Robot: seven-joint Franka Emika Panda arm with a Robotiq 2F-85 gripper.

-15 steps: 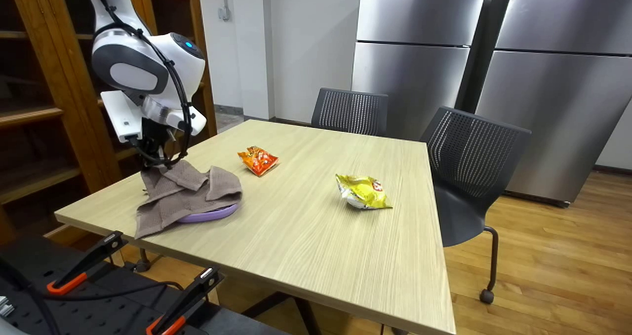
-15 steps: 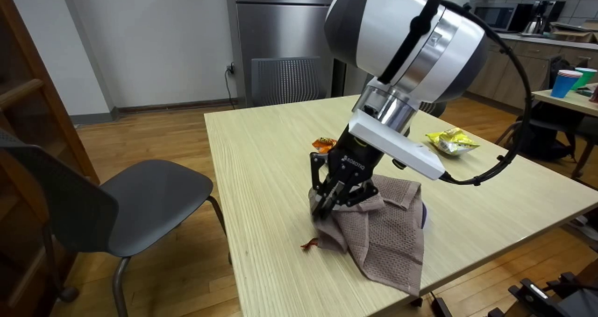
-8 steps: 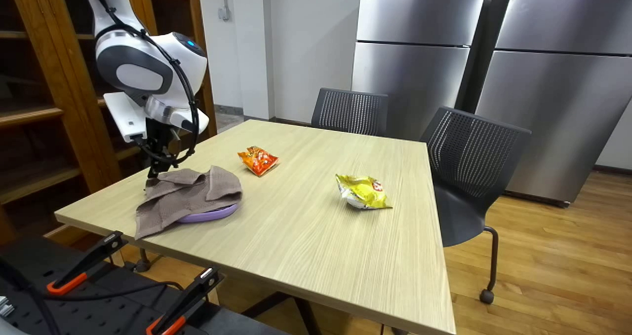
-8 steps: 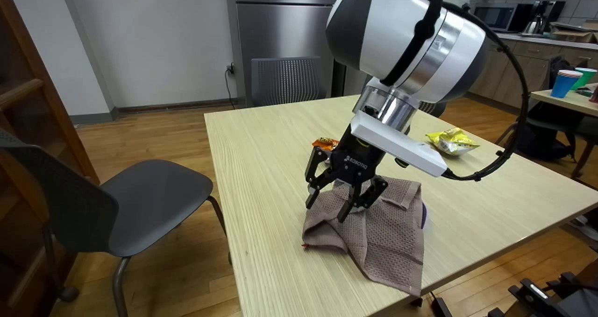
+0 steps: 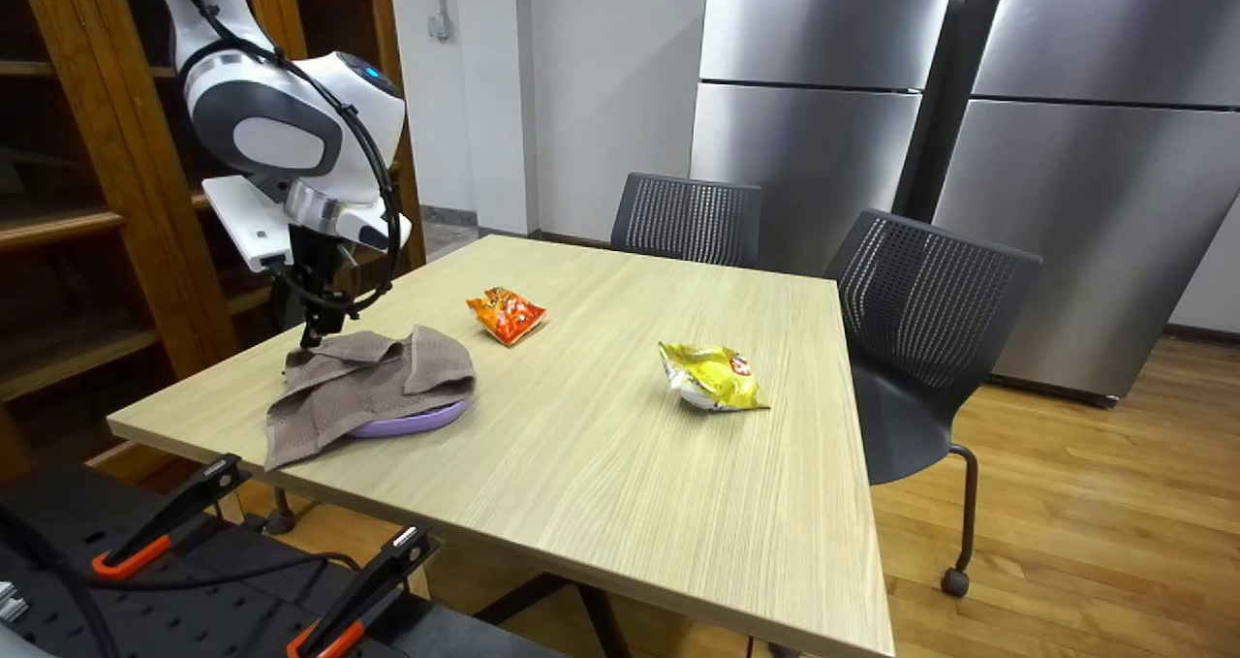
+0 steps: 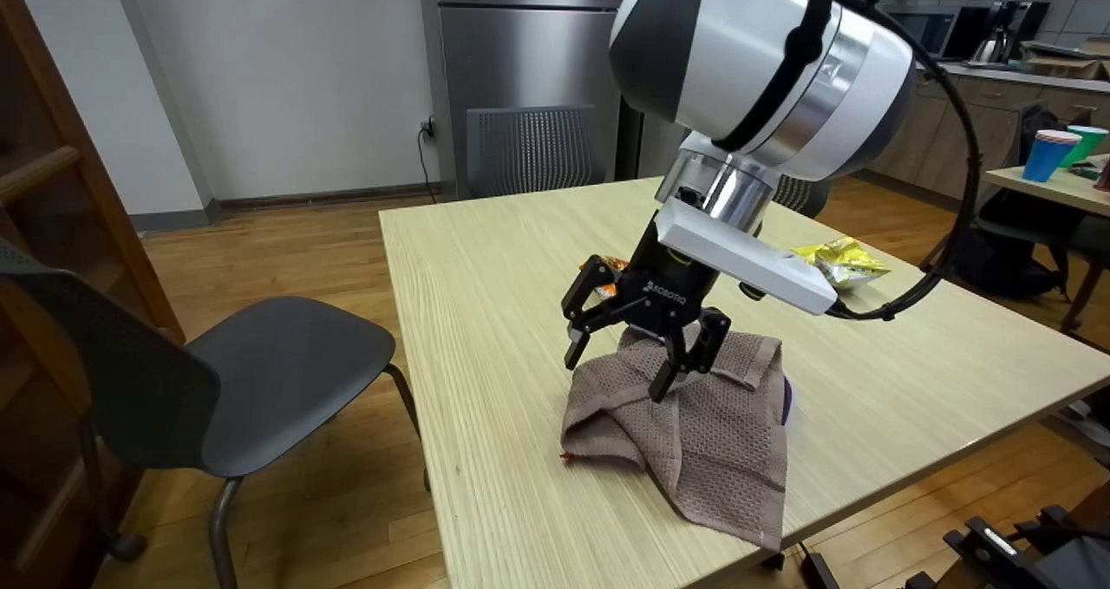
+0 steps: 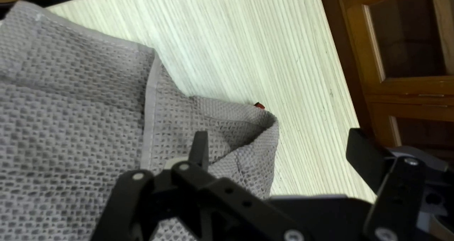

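Observation:
My gripper (image 6: 614, 379) stands wide open above a brown-grey towel (image 6: 702, 433), holding nothing. In the wrist view, one of the fingers (image 7: 200, 147) is over the towel and the opposite one is over bare tabletop. A folded corner of the towel lies between and below them. The towel drapes over a purple dish (image 5: 412, 423), whose rim peeks out in both exterior views; the rest of it is covered. A small red tip (image 7: 259, 105) of something sticks out from under the towel's edge; what it belongs to is hidden.
On the light wood table (image 5: 581, 474) lie an orange snack bag (image 5: 509, 316) and a yellow snack bag (image 5: 717, 379). Dark chairs (image 5: 935, 348) stand around it. Clamps (image 5: 358, 590) sit at the near edge, and a wooden cabinet (image 5: 87, 203) is close behind the arm.
The gripper has opened, let go of the towel's edge and risen a little. The towel corner has dropped, so less of the red thing shows. Both snack bags stay put.

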